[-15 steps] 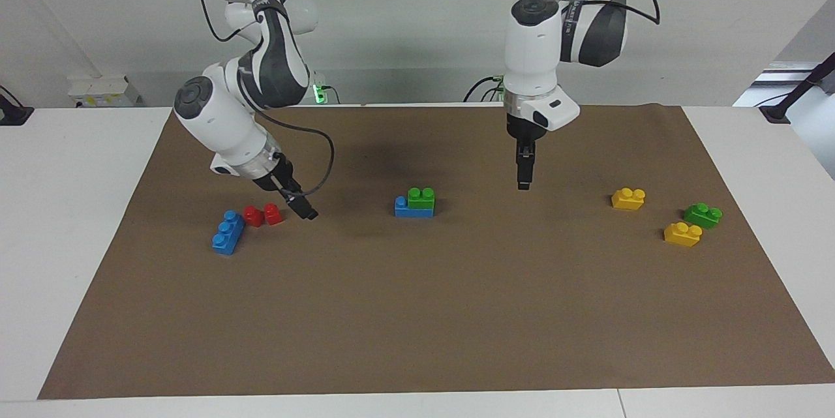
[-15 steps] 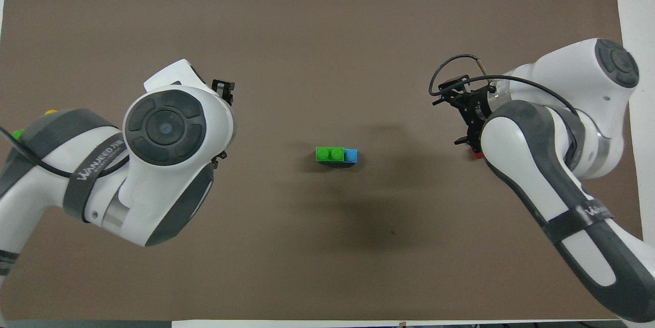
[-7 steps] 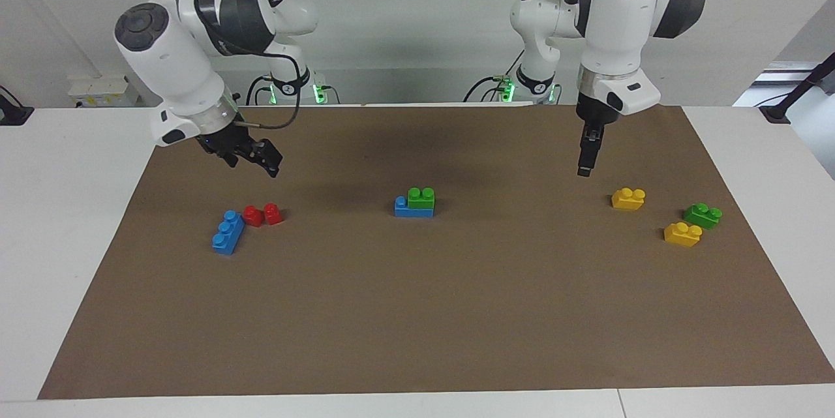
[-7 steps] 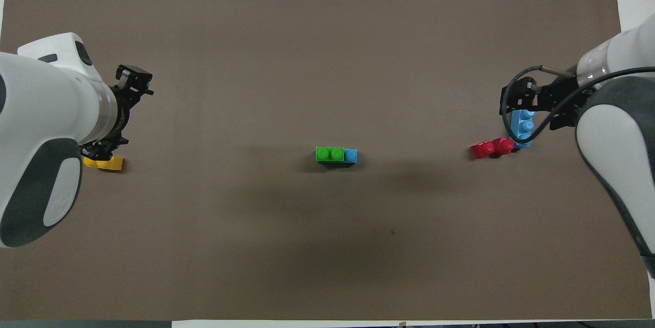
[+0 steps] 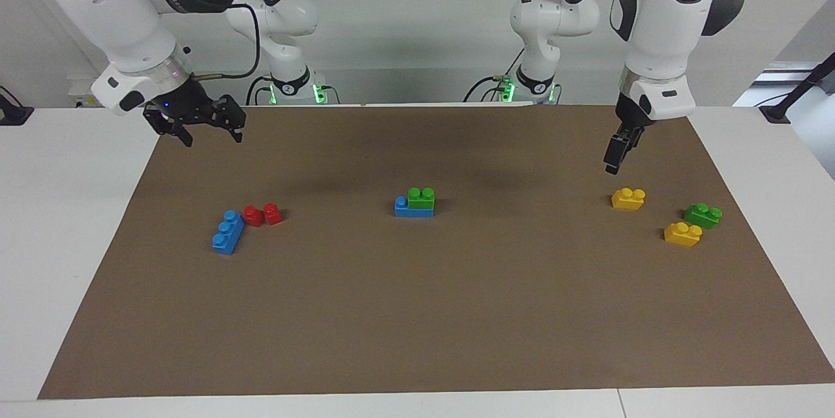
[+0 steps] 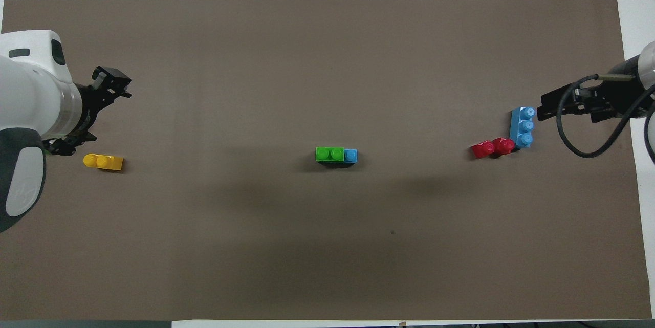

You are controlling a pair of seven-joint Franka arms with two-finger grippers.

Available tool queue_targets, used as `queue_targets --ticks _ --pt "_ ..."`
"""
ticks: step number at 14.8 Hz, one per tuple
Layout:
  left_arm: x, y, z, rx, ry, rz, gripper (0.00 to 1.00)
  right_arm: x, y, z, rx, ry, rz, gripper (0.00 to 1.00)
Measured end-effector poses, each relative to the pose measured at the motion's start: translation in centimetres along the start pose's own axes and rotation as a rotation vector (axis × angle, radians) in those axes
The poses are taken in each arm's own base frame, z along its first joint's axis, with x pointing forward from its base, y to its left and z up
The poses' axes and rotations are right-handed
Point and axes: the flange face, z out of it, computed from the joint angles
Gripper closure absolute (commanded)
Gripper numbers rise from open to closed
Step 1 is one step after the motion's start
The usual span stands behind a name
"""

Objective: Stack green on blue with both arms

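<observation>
Since the green brick (image 5: 421,195) already sits pressed on the blue brick (image 5: 412,209) at the middle of the brown mat (image 5: 417,313), you can judge the stacking done. Your arms are raised and apart, clear of the stack. Your right gripper (image 5: 207,131) hangs open and empty over the mat's right edge; your left gripper (image 5: 613,156), empty, hangs above a yellow brick (image 5: 628,199).

A white table (image 5: 39,209) carries a brown mat (image 5: 417,313); a plain grey-white wall (image 5: 404,27) rises above, evenly lit.
</observation>
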Motion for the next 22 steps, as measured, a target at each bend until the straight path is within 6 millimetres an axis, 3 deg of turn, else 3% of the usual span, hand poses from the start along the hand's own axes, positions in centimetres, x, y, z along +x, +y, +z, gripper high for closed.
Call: queue_targets --ticks 5,10,13,17,22 --pt "0.7 -1.2 -0.8 0.010 -0.050 0.323 0.00 -1.5 0.1 -2.1 -0.009 0.031 0.004 0.00" --pt "2.3 -3.4 -1.1 -0.008 -0.107 0.623 0.00 -1.6 0.0 -2.1 -0.037 0.025 -0.022 0.00" --pt "2.3 -3.6 -1.2 -0.015 -0.116 0.753 0.00 -1.5 0.0 -2.1 -0.053 0.024 -0.026 0.00" --pt "3.0 -3.7 -2.2 -0.125 -0.141 0.727 0.00 -1.6 0.1 -2.1 -0.067 0.023 -0.025 0.00" --pt "3.0 -3.6 -2.6 -0.121 -0.160 0.713 0.00 -1.6 0.1 -2.1 -0.067 0.023 -0.025 0.00"
